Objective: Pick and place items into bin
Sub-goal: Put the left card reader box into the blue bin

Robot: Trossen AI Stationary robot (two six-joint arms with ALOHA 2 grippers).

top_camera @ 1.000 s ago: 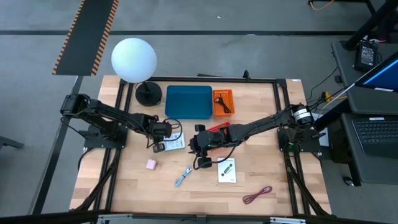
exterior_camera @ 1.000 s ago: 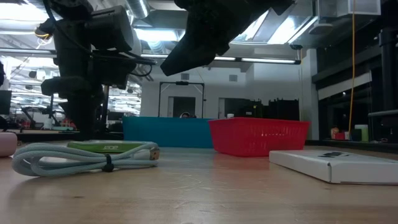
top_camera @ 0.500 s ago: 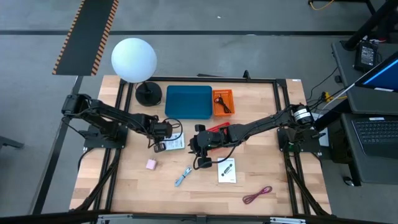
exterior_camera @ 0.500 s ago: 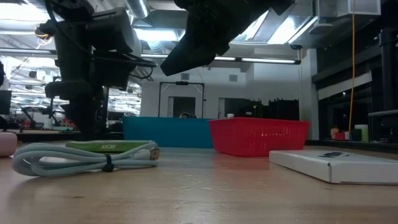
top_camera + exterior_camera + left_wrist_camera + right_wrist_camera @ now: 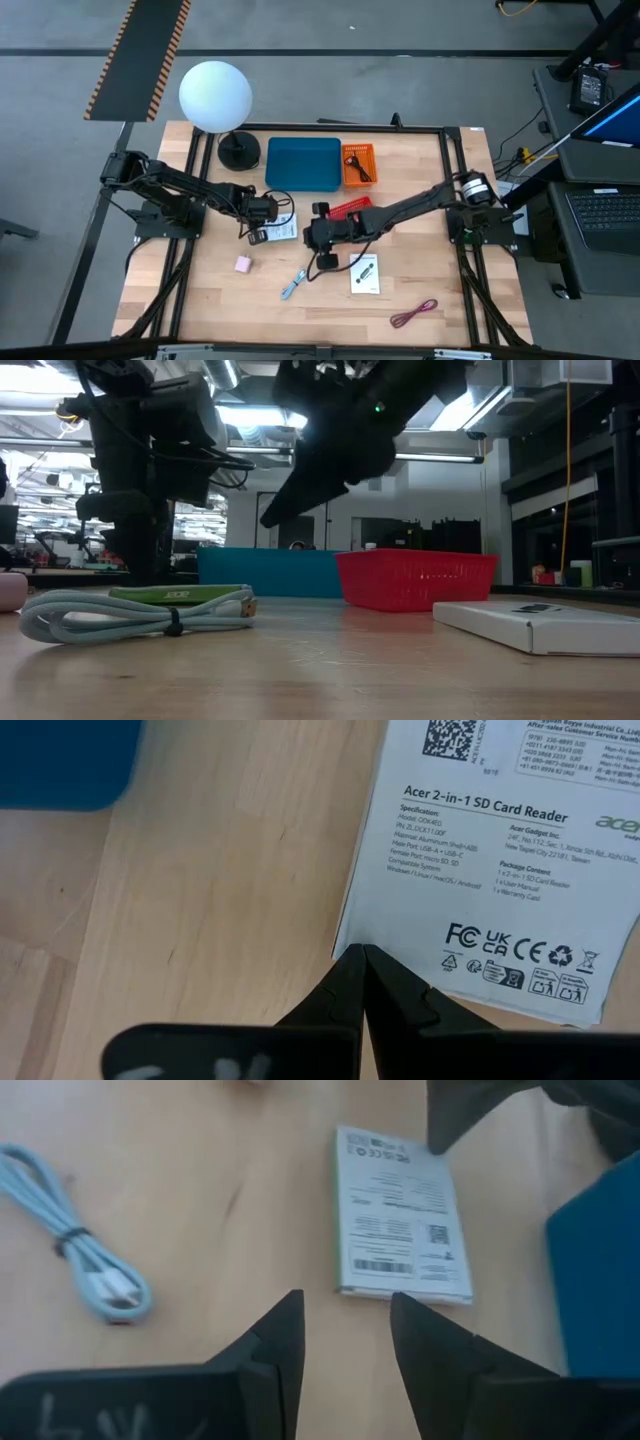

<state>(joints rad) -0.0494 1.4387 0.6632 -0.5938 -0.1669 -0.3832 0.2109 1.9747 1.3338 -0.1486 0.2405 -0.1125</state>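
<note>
Bare wood lies around the card (image 5: 480,870), which rests flat near the blue bin (image 5: 303,163). Left gripper (image 5: 362,956), jaws pressed together, has its tips at the card's edge. Right gripper (image 5: 345,1325) hovers just beside, jaws spread and empty.

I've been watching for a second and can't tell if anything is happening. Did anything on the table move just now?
Only the right arm moved: its right gripper, fingers apart and empty, came down slightly toward the table, over the wood near the white card box. Nothing was picked up or released. The left gripper stayed shut at that box's edge, and the blue bin, pink cube and light blue cable lay as before.
</note>
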